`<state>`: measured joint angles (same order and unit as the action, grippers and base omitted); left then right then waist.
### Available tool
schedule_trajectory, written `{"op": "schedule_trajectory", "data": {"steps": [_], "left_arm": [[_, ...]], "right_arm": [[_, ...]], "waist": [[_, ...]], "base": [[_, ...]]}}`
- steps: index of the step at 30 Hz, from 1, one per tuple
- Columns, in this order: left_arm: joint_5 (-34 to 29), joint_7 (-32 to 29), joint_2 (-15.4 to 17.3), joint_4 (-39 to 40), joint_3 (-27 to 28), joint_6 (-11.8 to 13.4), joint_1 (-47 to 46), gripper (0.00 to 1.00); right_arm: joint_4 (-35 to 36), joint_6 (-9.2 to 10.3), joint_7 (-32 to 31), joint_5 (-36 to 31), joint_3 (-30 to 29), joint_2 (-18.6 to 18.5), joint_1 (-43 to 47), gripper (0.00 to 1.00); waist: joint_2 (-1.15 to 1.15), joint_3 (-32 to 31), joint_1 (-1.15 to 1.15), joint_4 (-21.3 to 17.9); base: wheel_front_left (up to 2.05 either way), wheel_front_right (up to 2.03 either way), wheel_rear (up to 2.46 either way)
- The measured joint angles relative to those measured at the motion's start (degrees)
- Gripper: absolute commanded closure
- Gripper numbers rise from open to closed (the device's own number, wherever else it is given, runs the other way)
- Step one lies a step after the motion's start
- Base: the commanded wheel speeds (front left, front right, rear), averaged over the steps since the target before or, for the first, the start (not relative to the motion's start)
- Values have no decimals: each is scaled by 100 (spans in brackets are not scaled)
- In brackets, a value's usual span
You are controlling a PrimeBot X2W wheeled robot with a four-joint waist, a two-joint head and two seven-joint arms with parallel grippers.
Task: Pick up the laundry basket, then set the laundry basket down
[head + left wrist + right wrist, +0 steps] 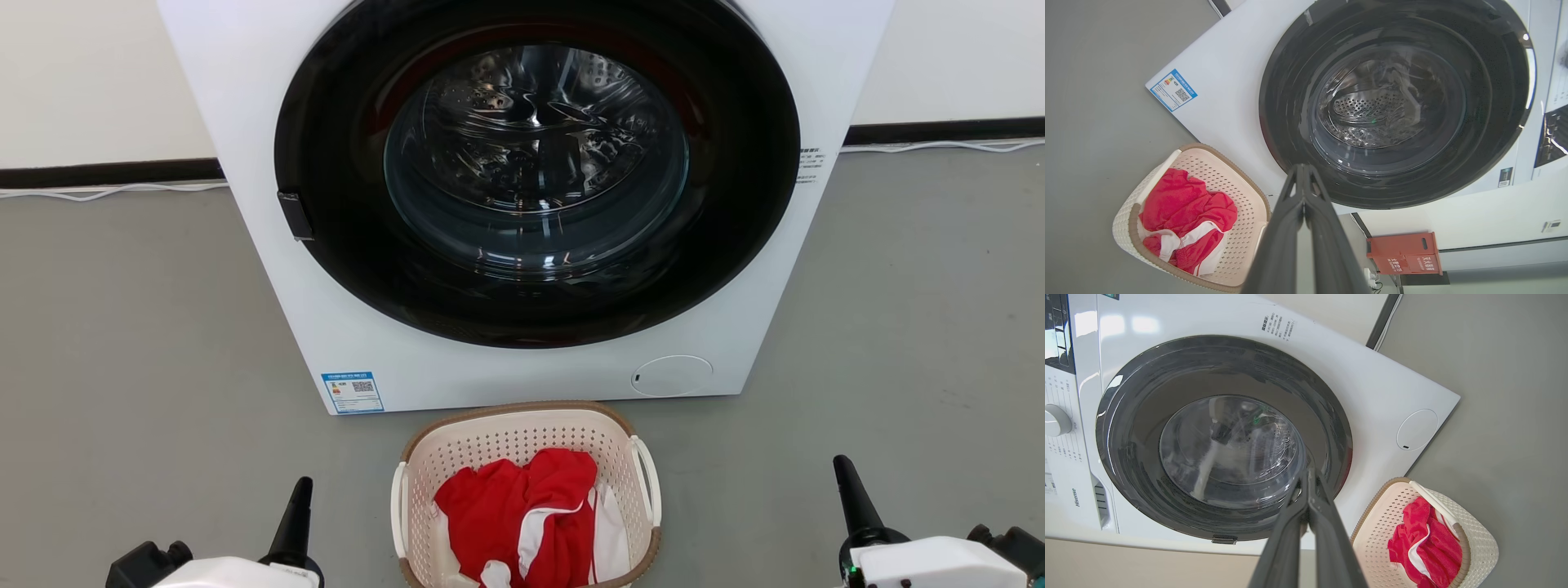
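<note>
Cream plastic, the laundry basket (506,437) sits on the grey floor (122,327) just before the washing machine (367,359), red-and-white clothes (522,506) inside. My left gripper (300,490) and right gripper (845,482) flank it, fingers pressed together, touching nothing.

The jaws of the left gripper (1303,173) are pressed together, their tips before the dark round door (1290,102) of a white washing machine (1229,81). Beside them the laundry basket (1224,179) stands on the grey floor (1094,102), holding a red-and-white garment (1184,208). A red box (1404,253) sits further off.
</note>
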<state>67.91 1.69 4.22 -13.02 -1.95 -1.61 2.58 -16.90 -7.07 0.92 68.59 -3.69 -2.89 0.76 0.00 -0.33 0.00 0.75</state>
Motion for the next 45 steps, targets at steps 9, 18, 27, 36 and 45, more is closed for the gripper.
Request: {"op": "schedule_trajectory", "data": {"steps": [9, 18, 27, 36, 45], "left_arm": [[668, -170, -8, -49, 116, -149, -132, 100], [1240, -321, -16, -111, 212, -272, -216, 100], [1842, -461, -30, -166, 337, -398, -410, 100], [2366, -580, -40, -207, 420, -504, -461, 100], [2548, -631, -51, -222, 480, -523, -563, 100]], "right_arm": [[25, 0, -149, 610, -71, -1, -125, 100], [66, 0, -313, 1184, -164, -2, -232, 100], [90, 0, -460, 1713, -214, -2, -252, 100], [114, 0, -588, 2203, -309, -2, -374, 100], [124, 0, -620, 2377, -335, -2, -455, 100]], "waist": [[0, 14, 0, -20], [0, 26, 0, -38], [0, 38, 0, -56], [0, 48, 0, -72], [0, 51, 0, -76]], "base": [[0, 0, 0], [0, 0, 0], [0, 0, 0], [0, 0, 0], [0, 0, 0]]}}
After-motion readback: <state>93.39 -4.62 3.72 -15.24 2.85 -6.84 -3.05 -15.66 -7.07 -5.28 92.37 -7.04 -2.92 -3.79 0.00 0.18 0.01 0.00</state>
